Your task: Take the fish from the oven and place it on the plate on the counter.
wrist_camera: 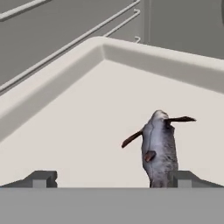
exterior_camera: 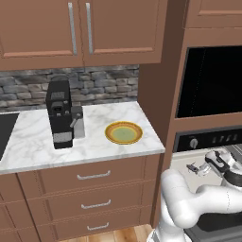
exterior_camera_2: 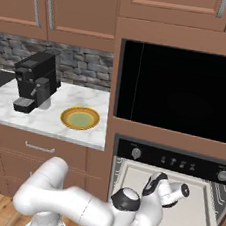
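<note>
Brown cabinetry frames the left base view, with a stone backsplash behind the counter [exterior_camera: 33, 142], a white marble top over drawers with silver handles. On it the plate [exterior_camera: 123, 132], yellow-rimmed with a green centre, sits near the right end, and a black coffee machine [exterior_camera: 61, 113] stands just to its left, apart from it. To the right the oven [exterior_camera: 208, 142] shows its black control strip and a pale tray [exterior_camera: 182, 163]. The fish [exterior_camera: 192, 167] lies on that tray as a small dark shape, with the gripper [exterior_camera: 204, 169] just beside it; whether the fingers are spread cannot be made out here.

From the right base view, the plate [exterior_camera_2: 80, 118] and coffee machine [exterior_camera_2: 36, 82] rest on the counter [exterior_camera_2: 43, 121], well apart from the oven [exterior_camera_2: 179, 164]. The arm reaches onto the tray [exterior_camera_2: 197, 217], and the wrist hides the fingers.

Seen from the hand view, the tray [wrist_camera: 65, 131] has a raised rim with wire racks behind. The fish [wrist_camera: 159, 148], grey with a thin dark tail, lies on the tray floor close to the right fingertip [wrist_camera: 186, 179]. The gripper [wrist_camera: 113, 180] is spread wide, holding nothing, and the fish is off to the right side of the gap.
</note>
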